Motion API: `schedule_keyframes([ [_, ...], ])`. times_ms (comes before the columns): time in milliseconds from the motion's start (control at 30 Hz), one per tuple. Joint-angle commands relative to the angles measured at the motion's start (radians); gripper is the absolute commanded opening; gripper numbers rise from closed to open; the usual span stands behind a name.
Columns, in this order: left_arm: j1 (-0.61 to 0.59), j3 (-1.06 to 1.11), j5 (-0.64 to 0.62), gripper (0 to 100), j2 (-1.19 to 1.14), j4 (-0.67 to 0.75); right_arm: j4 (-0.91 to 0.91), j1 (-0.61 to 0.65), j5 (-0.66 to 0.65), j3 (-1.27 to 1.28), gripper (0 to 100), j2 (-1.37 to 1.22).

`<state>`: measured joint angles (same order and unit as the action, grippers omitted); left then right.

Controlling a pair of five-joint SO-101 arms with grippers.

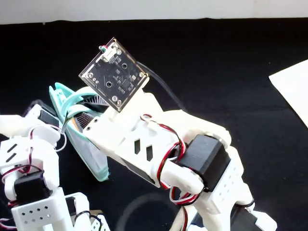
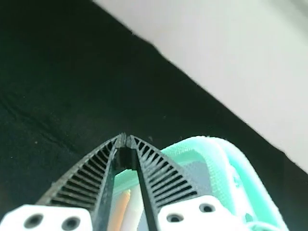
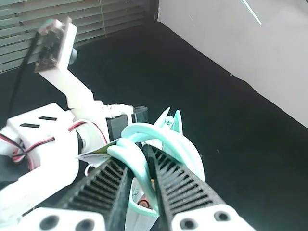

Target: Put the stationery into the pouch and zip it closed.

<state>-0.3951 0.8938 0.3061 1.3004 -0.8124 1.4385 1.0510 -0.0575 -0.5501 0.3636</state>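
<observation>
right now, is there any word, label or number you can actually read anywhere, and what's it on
No text can be read.
circuit board on an arm's wrist camera: markings too small to read.
slip next to the pouch: seen edge-on, print not legible.
white sheet at the table's side: blank where it shows.

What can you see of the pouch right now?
The pouch is mint green and looks like soft fabric, with a grey mesh panel and looped mint straps. It stands tilted on edge over the black table, between the two arms. Orange and white items show inside, so it looks unzipped. The right gripper is shut on a strap. The left gripper is shut beside it; contact unclear.
</observation>
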Motion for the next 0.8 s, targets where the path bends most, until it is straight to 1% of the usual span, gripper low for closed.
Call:
schedule_keyframes([
  [0, -0.038, -0.13, -0.002, 1, 0.007, 0.015, 0.004, 0.004, -0.008, -0.03, 0.7, 0.004],
  [100, -0.065, -0.174, -0.002, 1, 0.007, 0.012, 0.028, 0.004, -0.008, -0.036, 0.7, 0.007],
  [167, -0.067, -0.182, -0.002, 2, 0.007, -0.035, 0.056, 0.007, -0.009, -0.039, 0.7, 0.007],
  [200, -0.067, -0.194, -0.002, 4, 0.008, -0.071, 0.059, 0.007, -0.008, -0.039, 0.7, 0.007],
  [300, -0.067, -0.297, -0.008, 16, 0.018, -0.218, 0.059, 0.004, -0.008, -0.033, 0.7, 0.007],
  [367, -0.065, -0.406, -0.009, 21, 0.045, -0.358, 0.056, 0.004, -0.008, -0.031, 0.7, 0.007],
  [500, -0.007, -0.642, -0.002, 23, 0.097, -0.647, 0.053, 0.004, -0.008, -0.036, 0.7, 0.007],
  [567, 0.03, -0.733, -0.002, 23, 0.108, -0.766, 0.053, 0.004, -0.006, -0.038, 0.7, 0.007],
  [667, 0.036, -0.796, -0.006, 23, 0.113, -0.848, 0.042, 0.004, -0.006, -0.042, 0.7, 0.008],
  [767, 0.035, -0.776, -0.006, 23, 0.117, -0.862, 0.018, 0.004, -0.006, -0.085, 0.7, 0.008],
])
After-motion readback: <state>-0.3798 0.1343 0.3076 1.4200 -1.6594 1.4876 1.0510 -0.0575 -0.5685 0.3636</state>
